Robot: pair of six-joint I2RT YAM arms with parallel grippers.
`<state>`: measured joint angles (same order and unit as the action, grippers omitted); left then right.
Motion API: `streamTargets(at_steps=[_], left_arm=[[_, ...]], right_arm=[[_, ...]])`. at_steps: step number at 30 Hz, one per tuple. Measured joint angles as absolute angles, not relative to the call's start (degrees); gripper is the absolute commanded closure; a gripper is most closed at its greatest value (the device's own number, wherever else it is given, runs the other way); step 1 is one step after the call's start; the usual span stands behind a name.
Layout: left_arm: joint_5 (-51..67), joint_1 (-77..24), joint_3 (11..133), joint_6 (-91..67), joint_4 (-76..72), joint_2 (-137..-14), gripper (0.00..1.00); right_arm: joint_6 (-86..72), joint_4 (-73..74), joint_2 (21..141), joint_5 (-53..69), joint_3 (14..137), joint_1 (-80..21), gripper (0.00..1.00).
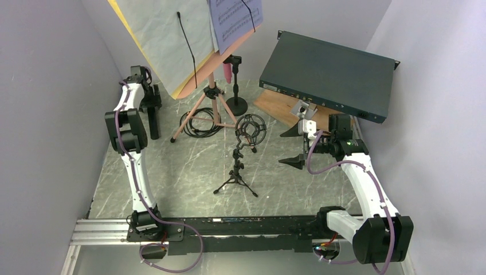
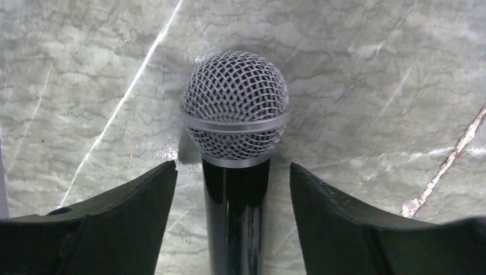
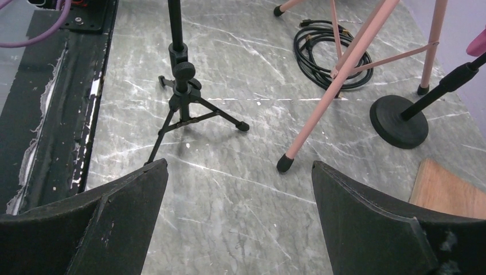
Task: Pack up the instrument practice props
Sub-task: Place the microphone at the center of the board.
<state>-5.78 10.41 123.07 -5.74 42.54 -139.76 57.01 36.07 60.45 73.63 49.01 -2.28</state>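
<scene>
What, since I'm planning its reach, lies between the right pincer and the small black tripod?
Right wrist view: only bare table lies between right pincer and small black tripod.

No words, brands or numbers can be read anywhere. The white sheet-music page [image 1: 235, 20] carries printed staves, too small to decipher.

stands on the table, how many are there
3. The pink tripod music stand at the back left, the black round-base stand just right of it holding a pink microphone, and the small black tripod with a shock mount in the centre. None seems hidden.
</scene>
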Motion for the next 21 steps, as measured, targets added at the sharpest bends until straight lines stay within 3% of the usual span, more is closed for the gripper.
streamTargets(at_steps=[7, 14, 21], left_arm=[[-3.4, 10.7, 122.3, -5.7, 41.6, -139.5, 0.07], [1.7, 11.4, 103.5, -7.6, 35.9, -126.3, 0.04], [7.9, 11.5, 92.9, -8.8, 31.4, -115.5, 0.03]], right_arm=[[57.5, 36.8, 61.2, 73.6, 49.0, -2.3, 0.01], [57.9, 37.1, 61.2, 73.6, 49.0, -2.3, 0.01], [58.1, 37.2, 61.1, 73.6, 49.0, -2.3, 0.01]])
